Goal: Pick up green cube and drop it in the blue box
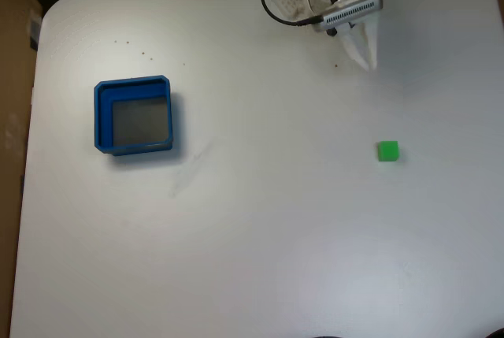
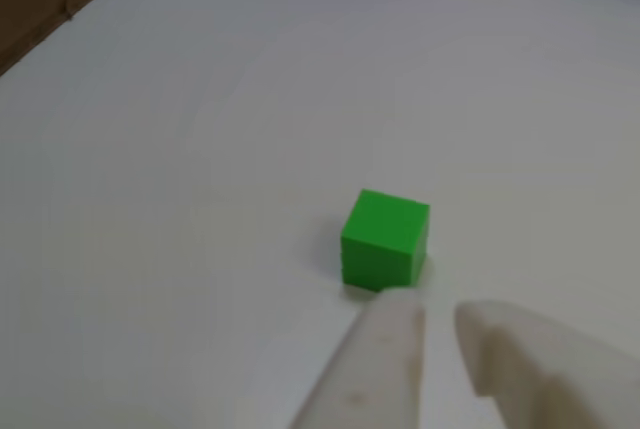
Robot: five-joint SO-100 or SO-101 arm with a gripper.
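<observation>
The job has barely begun. The green cube sits alone on the white worktop, far from the blue box, which has nothing in it. The claw holds nothing, its tips a little apart, near the cube.

Bright, even light; soft shadows; close view slightly blurred, perhaps out of focus near bottom edge.
</observation>
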